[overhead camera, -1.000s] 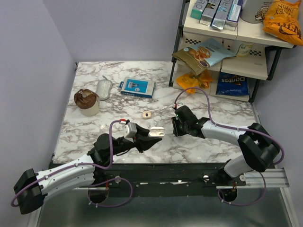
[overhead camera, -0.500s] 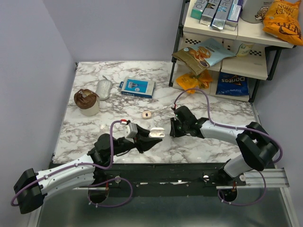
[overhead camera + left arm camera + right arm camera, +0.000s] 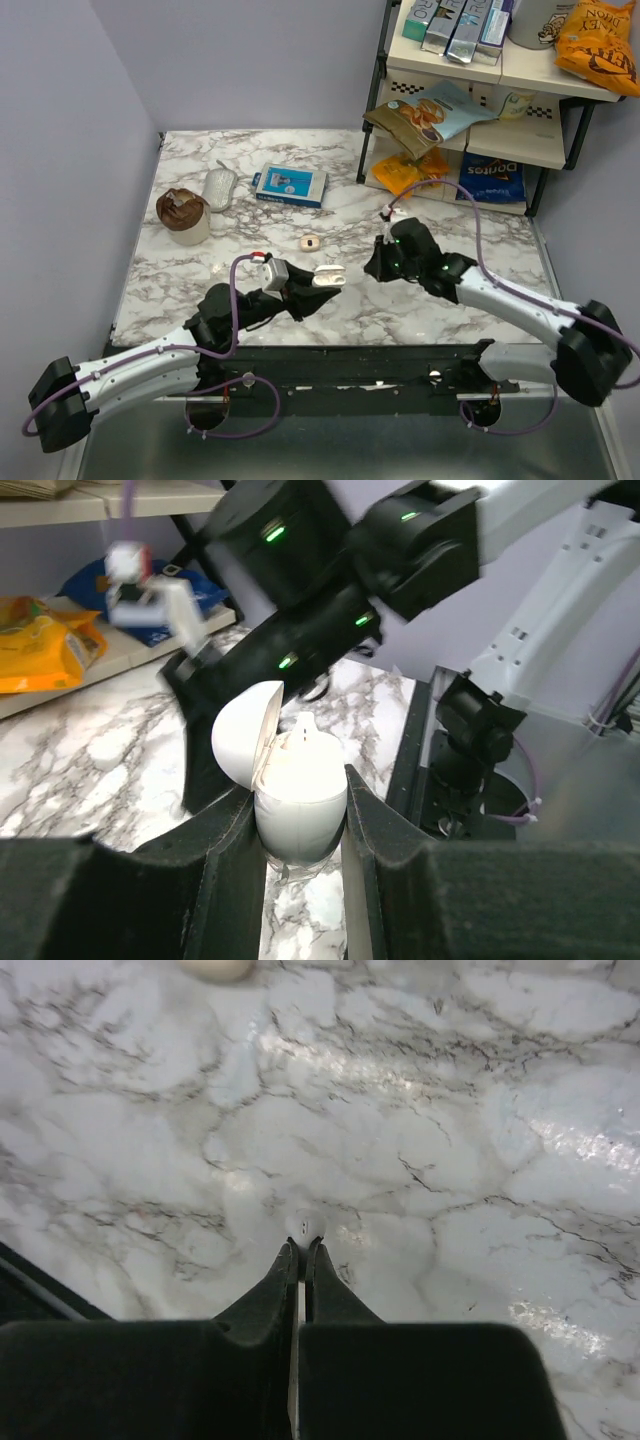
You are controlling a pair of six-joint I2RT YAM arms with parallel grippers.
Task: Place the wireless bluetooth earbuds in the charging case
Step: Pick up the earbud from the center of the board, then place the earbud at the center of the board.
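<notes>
The charging case is held above the worktop by the left gripper, whose jaws are clamped on its lower body, with the lid hinged open; a white stem is seen standing in its mouth, seemingly one earbud already seated. The jaws of the right gripper are all but together, and a tiny white earbud is seen at their very tips, apparently pinched there; the tips are lifted clear of the marble. The right gripper is placed near the case but apart from it. The earbud is judged very light, rigid and glossy, so it may easily be squirted out of a tip grip or turned within it; it is best taken across its rounded head, with the stem left free to be lowered into the empty well; the case is judged stiff and smooth, and best gripped on its broad sides.
</notes>
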